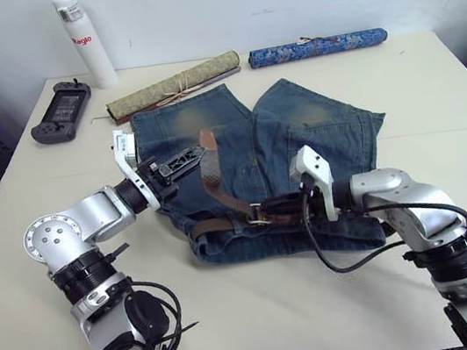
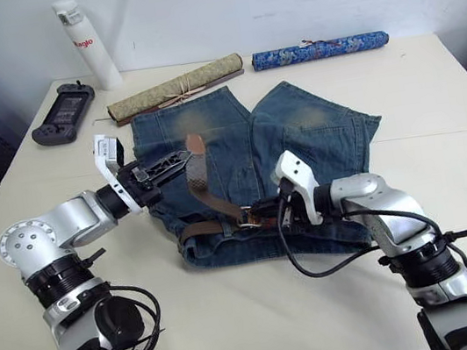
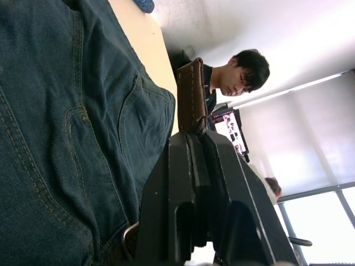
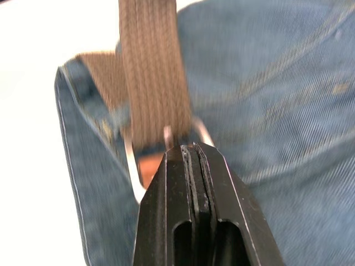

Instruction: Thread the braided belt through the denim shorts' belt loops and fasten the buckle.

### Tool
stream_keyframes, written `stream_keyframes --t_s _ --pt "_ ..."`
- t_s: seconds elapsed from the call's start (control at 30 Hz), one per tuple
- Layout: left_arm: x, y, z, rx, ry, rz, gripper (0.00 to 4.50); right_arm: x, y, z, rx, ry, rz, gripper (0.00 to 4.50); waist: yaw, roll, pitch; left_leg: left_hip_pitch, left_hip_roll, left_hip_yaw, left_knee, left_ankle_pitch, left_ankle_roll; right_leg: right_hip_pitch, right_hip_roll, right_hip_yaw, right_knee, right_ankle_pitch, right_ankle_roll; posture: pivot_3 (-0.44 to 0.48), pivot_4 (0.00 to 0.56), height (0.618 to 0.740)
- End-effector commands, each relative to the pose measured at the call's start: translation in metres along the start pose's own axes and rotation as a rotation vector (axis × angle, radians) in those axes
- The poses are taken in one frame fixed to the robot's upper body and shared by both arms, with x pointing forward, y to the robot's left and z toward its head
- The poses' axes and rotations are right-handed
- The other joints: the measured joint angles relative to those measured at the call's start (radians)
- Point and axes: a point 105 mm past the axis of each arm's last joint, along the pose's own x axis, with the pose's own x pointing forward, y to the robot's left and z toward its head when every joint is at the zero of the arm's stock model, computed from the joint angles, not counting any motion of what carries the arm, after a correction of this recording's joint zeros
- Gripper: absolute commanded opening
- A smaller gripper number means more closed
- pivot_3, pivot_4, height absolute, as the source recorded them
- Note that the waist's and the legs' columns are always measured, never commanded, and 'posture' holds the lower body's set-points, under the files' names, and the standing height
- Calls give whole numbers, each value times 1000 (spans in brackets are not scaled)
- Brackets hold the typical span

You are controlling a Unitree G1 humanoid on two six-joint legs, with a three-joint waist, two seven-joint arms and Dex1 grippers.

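- Shorts (image 1: 239,152) lie flat on the table (image 1: 31,185).
- My left gripper (image 1: 201,152) is closed on the belt (image 1: 214,178) tip.
- My right gripper (image 1: 268,214) is closed at the buckle (image 1: 259,216).

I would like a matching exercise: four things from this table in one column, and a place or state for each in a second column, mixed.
Things:
1. braided belt
2. white bottle
3. blue patterned roll
4. black handheld controller

Places or states:
A. standing upright at the table's far edge
B. lying flat near the table's far left corner
C. its tip held in the left tool
D. lying beyond the denim shorts, far right

Pairs: 1-C, 2-A, 3-D, 4-B
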Motion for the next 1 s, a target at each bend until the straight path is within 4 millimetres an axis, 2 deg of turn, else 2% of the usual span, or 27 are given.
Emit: stream_keyframes --t_s 0.03,0.37,0.43,0.5,0.7,0.8,1.0 --pt "-2 -7 4 9 -23 -35 0 4 11 14 -22 -42 56 48 0 0 0 0 0 0 0 0 0 0 0 0 0 0 0 0 150 686" --pt "-5 -6 8 14 -37 -16 0 21 8 -7 -17 16 71 48 -2 0 0 0 0 0 0 0 0 0 0 0 0 0 0 0 150 686" --pt "-8 -5 9 19 -38 -5 0 22 6 -5 -10 0 66 48 -2 0 0 0 0 0 0 0 0 0 0 0 0 0 0 0 150 686" --pt "-11 -2 10 21 -36 14 0 19 4 6 9 -46 68 48 -5 0 0 0 0 0 0 0 0 0 0 0 0 0 0 0 150 686" --pt "-15 2 10 27 -32 32 0 1 0 23 0 -79 65 48 -2 0 0 0 0 0 0 0 0 -1 0 0 0 0 0 0 150 686" --pt "-15 9 7 37 -14 70 0 4 1 22 13 -75 77 48 -2 0 0 0 0 0 0 0 0 -1 0 0 0 0 0 0 150 686" --pt "-13 13 5 51 2 86 0 15 6 6 24 -24 116 48 -3 0 0 0 0 0 -1 0 -1 -1 0 0 0 0 0 0 150 686"
